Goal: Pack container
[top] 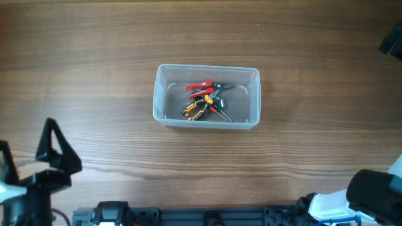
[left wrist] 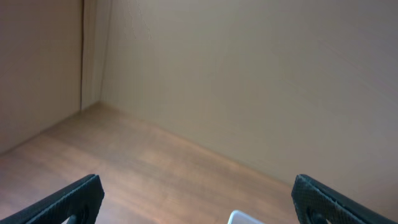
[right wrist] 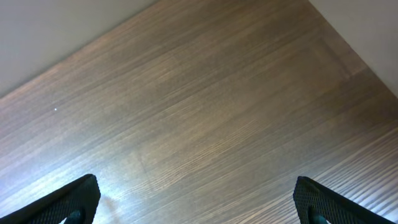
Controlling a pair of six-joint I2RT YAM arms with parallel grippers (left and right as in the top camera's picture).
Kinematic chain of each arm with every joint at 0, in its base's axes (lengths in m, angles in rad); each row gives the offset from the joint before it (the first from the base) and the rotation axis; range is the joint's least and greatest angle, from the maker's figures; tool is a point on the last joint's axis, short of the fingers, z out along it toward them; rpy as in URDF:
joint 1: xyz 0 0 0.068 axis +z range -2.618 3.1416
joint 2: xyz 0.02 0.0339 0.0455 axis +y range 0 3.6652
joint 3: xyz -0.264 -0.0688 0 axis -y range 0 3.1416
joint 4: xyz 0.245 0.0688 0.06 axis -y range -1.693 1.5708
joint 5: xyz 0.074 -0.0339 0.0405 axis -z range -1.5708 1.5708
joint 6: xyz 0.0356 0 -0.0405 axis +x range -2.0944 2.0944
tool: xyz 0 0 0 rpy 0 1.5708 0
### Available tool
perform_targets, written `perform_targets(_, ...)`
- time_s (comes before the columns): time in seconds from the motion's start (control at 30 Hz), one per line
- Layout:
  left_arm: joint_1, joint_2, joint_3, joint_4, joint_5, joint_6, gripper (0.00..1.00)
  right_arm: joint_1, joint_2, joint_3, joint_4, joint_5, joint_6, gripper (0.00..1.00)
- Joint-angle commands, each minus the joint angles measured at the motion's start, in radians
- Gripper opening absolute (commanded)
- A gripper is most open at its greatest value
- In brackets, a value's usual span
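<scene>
Clear plastic rectangular container [top: 162, 103] with rounded corners and a rim sits mid-frame in the overhead view, on the brown wood-grain table [top: 88, 63]. Inside it, near the middle, is a small pile of hand tools: red-handled pliers [top: 201, 86] on the upper side, orange-and-black-handled pliers [top: 196, 109] below them, touching or overlapping. A thin dark tool [top: 222, 107] lies at their right; can't tell what kind. Left arm [top: 55, 154] shows at the lower left corner and right arm [top: 372, 191] at the lower right corner, both well apart from the container. A dark object [top: 391, 43] is cut off at the upper right edge.

Left wrist view: left gripper [left wrist: 196, 208] has its black fingers [left wrist: 74, 198] spread wide, at the lower left and lower right corners, nothing between them. Wood table and a beige wall [left wrist: 249, 74] lie ahead, with a small white bit [left wrist: 244, 218] at the bottom edge.

Right wrist view: right gripper [right wrist: 196, 208] also has its fingers [right wrist: 69, 198] wide apart in the bottom corners, over bare wood, holding nothing
</scene>
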Motion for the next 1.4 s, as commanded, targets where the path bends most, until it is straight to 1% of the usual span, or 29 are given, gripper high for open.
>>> perform_targets(0.0,0.003,-0.156,-0.325,0.138,0.101,-0.012,1.00,0.003,0.002,-0.003,0.003,-0.005,0.010,1.00)
perform_targets(0.07,0.003,-0.232,-0.486,0.233,0.140,-0.013,1.00,0.003,0.002,-0.003,0.003,-0.005,0.010,1.00)
perform_targets(0.1,0.003,-0.285,-0.592,0.320,0.173,-0.012,1.00,0.003,0.002,-0.003,0.003,-0.005,0.010,1.00)
perform_targets(0.17,0.003,-0.343,-0.719,0.418,0.221,-0.012,1.00,0.003,0.002,-0.003,0.003,-0.005,0.010,1.00)
perform_targets(0.23,0.002,-0.370,-0.824,0.478,0.232,-0.012,1.00,0.003,0.002,-0.003,0.003,-0.005,0.010,1.00)
perform_targets(0.27,0.003,-0.372,-0.867,0.488,0.249,-0.012,1.00,0.003,0.002,-0.003,0.003,-0.005,0.010,1.00)
perform_targets(0.43,0.004,-0.378,-1.015,0.500,0.235,0.000,1.00,0.003,0.002,-0.003,0.003,-0.005,0.010,1.00)
perform_targets(0.57,0.003,-0.443,-1.110,0.555,0.229,-0.001,1.00,0.003,0.002,-0.003,0.003,-0.005,0.010,1.00)
perform_targets(0.6,0.004,-0.480,-1.135,0.554,0.229,-0.001,1.00,0.003,0.002,-0.003,0.003,-0.005,0.010,1.00)
perform_targets(0.7,0.012,-0.518,-1.163,0.555,0.226,-0.002,1.00,0.003,0.002,-0.003,0.003,-0.005,0.010,1.00)
perform_targets(1.07,0.038,-0.533,-1.283,0.630,0.221,-0.008,1.00,0.003,0.002,-0.003,0.003,-0.005,0.010,1.00)
perform_targets(1.1,0.038,-0.533,-1.311,0.660,0.214,0.000,1.00,0.003,0.002,-0.003,0.003,-0.005,0.010,1.00)
perform_targets(1.17,0.038,-0.533,-1.312,0.670,0.200,0.040,1.00,0.003,0.002,-0.003,0.003,-0.005,0.010,1.00)
perform_targets(1.27,0.038,-0.533,-1.313,0.674,0.199,0.138,1.00,0.003,0.002,-0.003,0.003,-0.005,0.010,1.00)
perform_targets(1.33,0.038,-0.533,-1.314,0.674,0.199,0.237,1.00,0.003,0.002,-0.003,0.003,-0.005,0.010,1.00)
perform_targets(1.37,0.038,-0.533,-1.314,0.674,0.199,0.261,1.00,0.003,0.002,-0.003,0.003,-0.005,0.010,1.00)
